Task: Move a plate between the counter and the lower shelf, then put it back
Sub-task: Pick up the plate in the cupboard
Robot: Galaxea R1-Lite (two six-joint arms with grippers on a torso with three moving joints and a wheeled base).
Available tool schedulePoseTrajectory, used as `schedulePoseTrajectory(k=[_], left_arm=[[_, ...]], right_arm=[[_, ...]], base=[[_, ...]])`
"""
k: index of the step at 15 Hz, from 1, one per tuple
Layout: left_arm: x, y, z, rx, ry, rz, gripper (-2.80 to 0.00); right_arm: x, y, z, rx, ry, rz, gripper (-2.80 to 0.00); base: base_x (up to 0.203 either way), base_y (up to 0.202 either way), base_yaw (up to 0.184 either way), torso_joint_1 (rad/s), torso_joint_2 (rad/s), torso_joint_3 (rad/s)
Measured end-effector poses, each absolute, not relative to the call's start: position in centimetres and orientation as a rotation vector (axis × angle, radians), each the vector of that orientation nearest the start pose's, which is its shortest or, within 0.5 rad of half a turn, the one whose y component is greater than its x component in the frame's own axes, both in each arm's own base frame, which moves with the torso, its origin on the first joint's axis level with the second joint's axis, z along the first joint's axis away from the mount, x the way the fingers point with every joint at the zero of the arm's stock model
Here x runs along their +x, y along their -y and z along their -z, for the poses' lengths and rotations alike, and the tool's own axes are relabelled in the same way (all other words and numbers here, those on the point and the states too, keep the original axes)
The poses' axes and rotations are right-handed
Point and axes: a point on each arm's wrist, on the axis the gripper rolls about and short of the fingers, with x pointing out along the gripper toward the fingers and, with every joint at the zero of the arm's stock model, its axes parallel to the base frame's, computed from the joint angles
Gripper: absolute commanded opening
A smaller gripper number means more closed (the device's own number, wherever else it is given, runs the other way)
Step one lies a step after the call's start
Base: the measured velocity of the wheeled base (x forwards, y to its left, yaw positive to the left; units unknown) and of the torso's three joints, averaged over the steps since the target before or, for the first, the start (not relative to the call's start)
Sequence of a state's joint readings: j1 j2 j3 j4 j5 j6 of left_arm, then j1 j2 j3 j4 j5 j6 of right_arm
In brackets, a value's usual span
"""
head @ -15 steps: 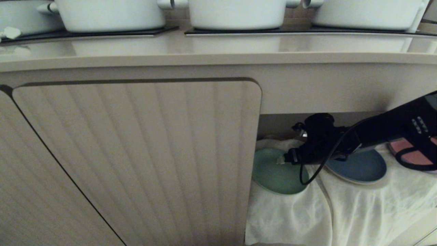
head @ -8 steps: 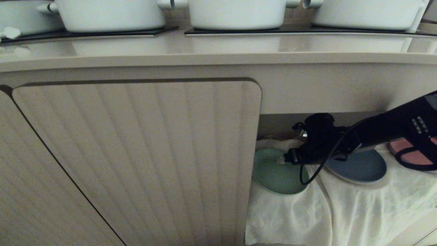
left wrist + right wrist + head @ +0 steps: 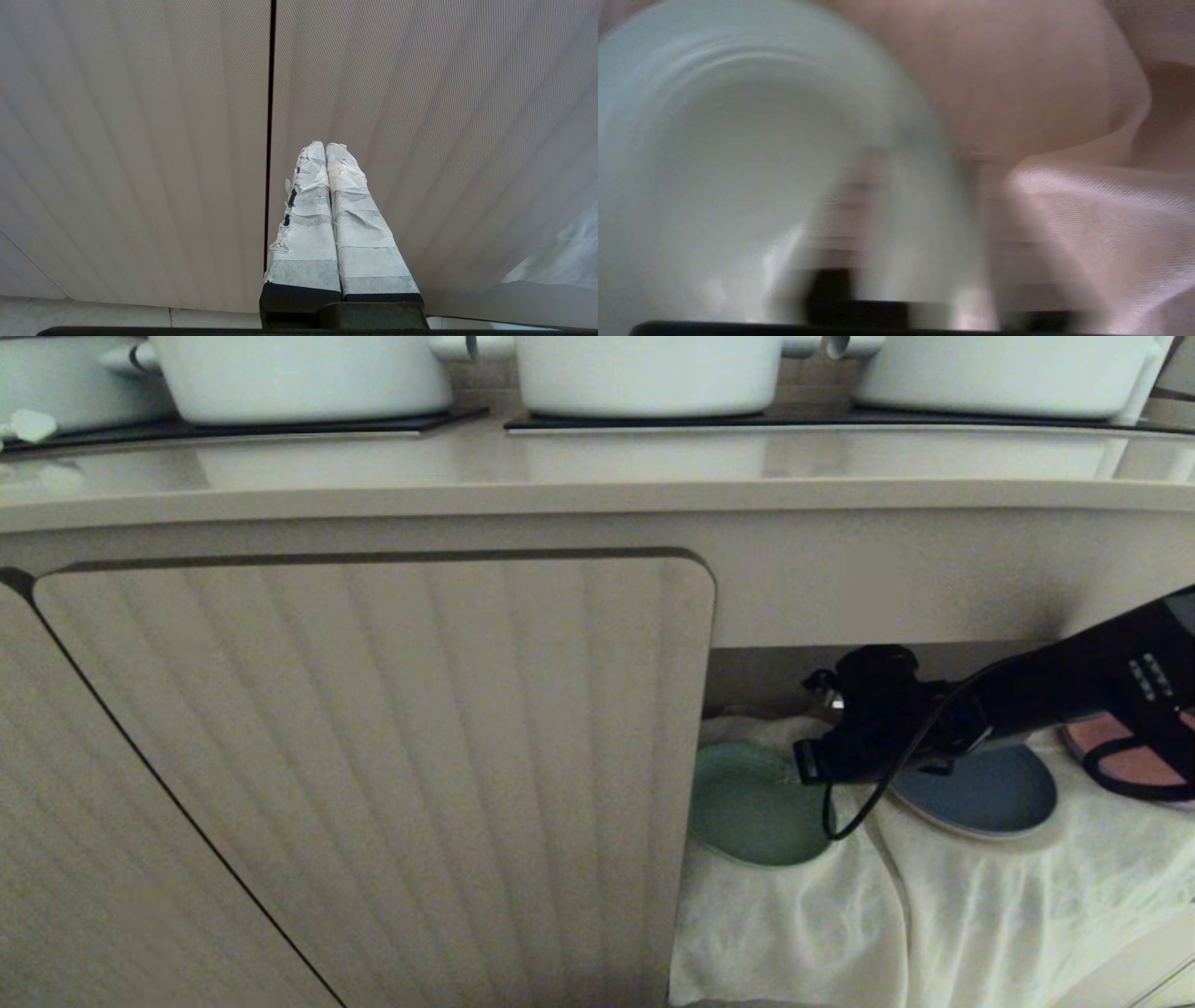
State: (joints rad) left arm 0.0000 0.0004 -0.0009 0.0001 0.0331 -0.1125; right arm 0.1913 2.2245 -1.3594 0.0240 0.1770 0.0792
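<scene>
Down in the lower shelf (image 3: pixel 934 653), the right gripper (image 3: pixel 801 767) sits at the near-right rim of the mint-green plate (image 3: pixel 747 807), which lies on the wrinkled white cloth (image 3: pixel 794 924). Its fingers look drawn together on that rim, though the right wrist view is too smeared to show how deep the bite goes.

A shallow pinch on a low rim is my worry: the plate could pivot or slide out once it leaves the cloth. A loose fold could also snag and come up with it. The dark blue plate (image 3: pixel 990 793) lies just beside the wrist, and the arm's cable hangs over the gap between the two, so a sideways swing might nudge it.

Room is tight. The fluted cabinet door (image 3: pixel 373 756) covers the plate's left edge and the recess's top edge sits low over the wrist, so straight out toward the front seems the clear way before rising to the counter (image 3: pixel 597 476). The left gripper (image 3: pixel 327 154), fingers together, waits by the door panels.
</scene>
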Motion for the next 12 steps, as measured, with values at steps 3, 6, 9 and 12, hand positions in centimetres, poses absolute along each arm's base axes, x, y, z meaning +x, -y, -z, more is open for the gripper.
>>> schedulePoseTrajectory(k=[3,6,9,12], left_arm=[[-2.28,-0.07,-7.56,-0.113,0.001,-0.033,-2.80],[-2.28,-0.07,-7.56,-0.112,0.002,-0.033,-2.80],[-2.28,-0.07,-7.56,-0.112,0.002,-0.033,-2.80],[-2.28,-0.07,-7.56,-0.113,0.002,-0.033,-2.80]], right_arm=[[40.88,-8.35,-7.53,0.066,-0.906,-0.308,-2.80],[40.87,-8.36,-7.52,0.066,-0.907,-0.308,-2.80],[40.84,-8.34,-7.52,0.067,-0.909,-0.308,-2.80],[40.38,-8.17,-7.57,0.067,-0.927,-0.304,-2.80]], base=[[0.000,0.000,0.000,0.000,0.00,0.000],[0.000,0.000,0.000,0.000,0.00,0.000],[0.000,0.000,0.000,0.000,0.00,0.000],[0.000,0.000,0.000,0.000,0.00,0.000]])
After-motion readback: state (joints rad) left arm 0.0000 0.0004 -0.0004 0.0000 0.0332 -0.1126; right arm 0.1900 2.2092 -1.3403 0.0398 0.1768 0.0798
